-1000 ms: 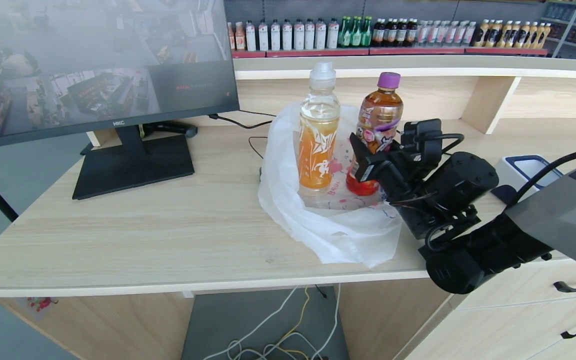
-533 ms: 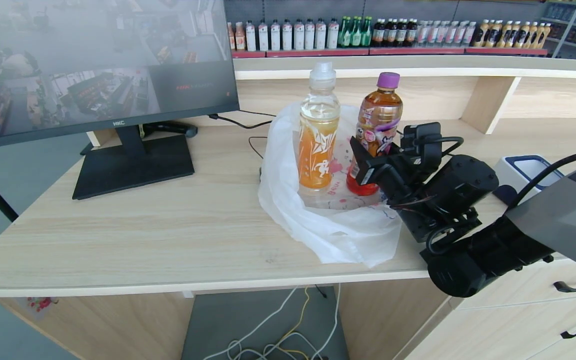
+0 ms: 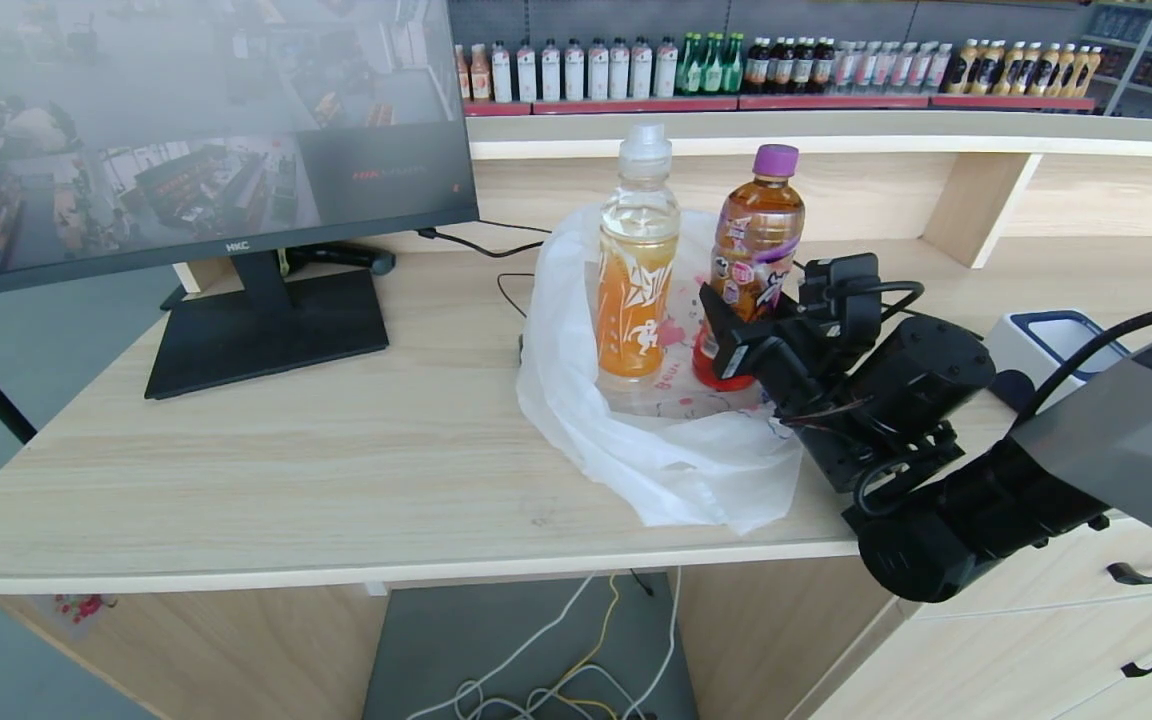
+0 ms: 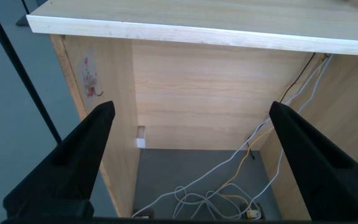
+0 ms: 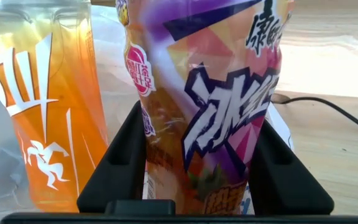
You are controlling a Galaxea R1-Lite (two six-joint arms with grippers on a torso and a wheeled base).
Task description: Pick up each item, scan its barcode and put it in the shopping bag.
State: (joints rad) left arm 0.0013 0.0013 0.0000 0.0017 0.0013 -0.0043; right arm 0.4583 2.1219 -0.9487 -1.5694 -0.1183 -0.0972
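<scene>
A white shopping bag [image 3: 676,460] lies spread on the wooden counter [image 3: 336,450]. Two bottles stand upright on it. The left one is an orange drink bottle [image 3: 636,290] with a clear cap. To its right is a tea bottle [image 3: 758,230] with a purple cap. My right gripper [image 3: 736,335] is shut on the tea bottle's lower half, one finger on each side. The right wrist view shows the tea bottle [image 5: 210,112] between the dark fingers [image 5: 126,162], with the orange bottle [image 5: 42,124] close beside it. My left gripper [image 4: 191,112] hangs open in front of the counter's front edge.
A monitor [image 3: 186,120] on a black stand fills the counter's left rear. A white scanner [image 3: 1056,345] and a tilted dark screen [image 3: 1136,430] sit at the right. A thin cable [image 3: 511,290] runs behind the bag. Drawers [image 3: 1036,640] are below right.
My right gripper has slid slightly lower along the tea bottle, and the bottle has stayed in place. The orange bottle and the bag are unchanged.
</scene>
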